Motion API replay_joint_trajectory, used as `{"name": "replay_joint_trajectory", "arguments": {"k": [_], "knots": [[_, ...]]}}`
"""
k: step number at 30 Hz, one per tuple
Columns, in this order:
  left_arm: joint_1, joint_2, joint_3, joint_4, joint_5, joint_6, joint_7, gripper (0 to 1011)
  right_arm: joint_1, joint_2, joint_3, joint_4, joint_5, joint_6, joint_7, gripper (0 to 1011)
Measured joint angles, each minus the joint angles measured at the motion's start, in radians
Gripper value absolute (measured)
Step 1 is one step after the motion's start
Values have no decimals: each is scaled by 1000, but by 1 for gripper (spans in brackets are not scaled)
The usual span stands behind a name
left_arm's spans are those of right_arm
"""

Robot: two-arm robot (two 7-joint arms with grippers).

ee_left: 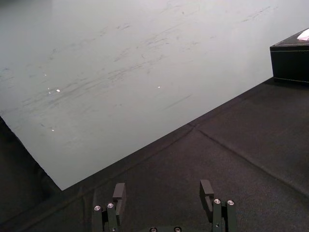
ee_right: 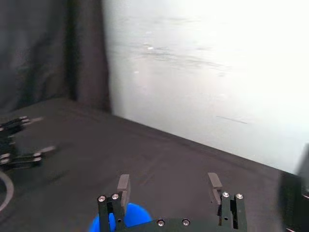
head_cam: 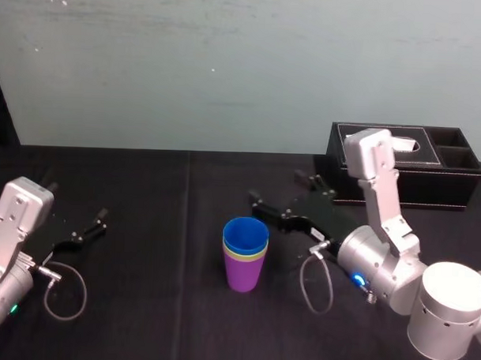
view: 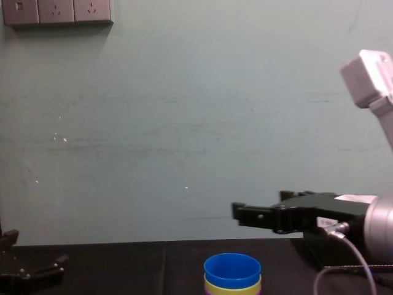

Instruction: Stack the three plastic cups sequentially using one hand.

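Three plastic cups (head_cam: 244, 259): nested, tabletop (head_cam: 143, 248) centre.
Right end effector (head_cam: 276, 187): released, apparently just beside cups.
Left end effector (ee_left: 163, 191): released, left edge.

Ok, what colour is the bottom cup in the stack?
Bottom cup: purple, best in head view.

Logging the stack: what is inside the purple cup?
The yellow-green cup sits nested in the purple cup, the blue cup inside that. Only their rims show; their lower bodies are covered. Open right gripper beside the stack; left gripper parked at left.
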Motion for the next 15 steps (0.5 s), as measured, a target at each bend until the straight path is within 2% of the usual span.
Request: {"name": "replay_joint_trajectory", "arguments": {"k": [4, 9, 15], "knots": [[0, 0, 0, 0, 0, 0, 0, 1000, -19, -15, 26, -4, -27, 22, -65, 1000], [0, 0, 0, 0, 0, 0, 0, 1000, -20, -32, 44, 19, -72, 125, -147, 1000], [0, 0, 0, 0, 0, 0, 0, 1000, -14, -44, 46, 54, -113, 185, -186, 1000]]}}
